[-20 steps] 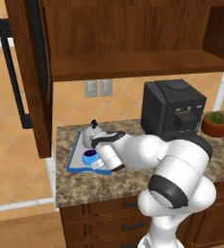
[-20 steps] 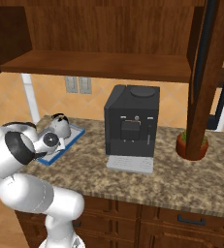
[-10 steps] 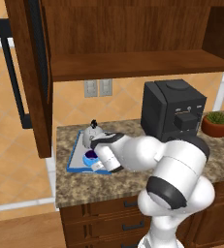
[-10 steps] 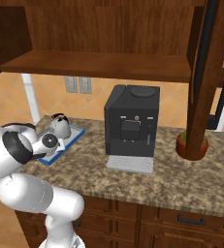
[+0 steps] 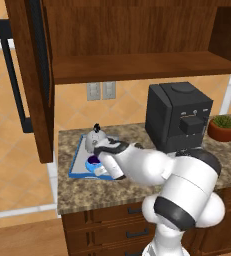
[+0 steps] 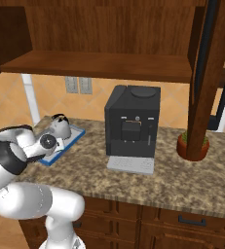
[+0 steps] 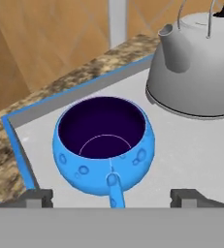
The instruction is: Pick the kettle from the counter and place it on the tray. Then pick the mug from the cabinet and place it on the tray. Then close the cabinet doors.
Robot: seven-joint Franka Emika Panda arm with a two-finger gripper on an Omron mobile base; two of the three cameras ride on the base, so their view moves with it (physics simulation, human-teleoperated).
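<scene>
My gripper (image 7: 111, 197) is spread wide, tips apart either side of the mug (image 7: 104, 144), not pinching it. Mug sits upright on the tray (image 7: 191, 150) just ahead of the tips, handle toward me. Kettle (image 7: 200, 68) stands beyond, also on tray. Cabinet doors (image 5: 34, 75) hang open.

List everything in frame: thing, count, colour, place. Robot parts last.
mug: 1, bright blue with dark inside, upright on the tray, handle toward the hand camera
kettle: 1, silver-grey with black lid knob, on the tray beside the mug
tray: 1, grey with blue rim, left end of the counter
counter: 1, speckled brown-grey
coffee machine: 1, black, mid-counter
potted plant: 1, green in a red-brown pot, right end
cabinet doors: 2, dark brown, both open
wall outlets: 2, grey, backsplash
gripper: 1, dark fingers, open, astride the mug's handle
</scene>
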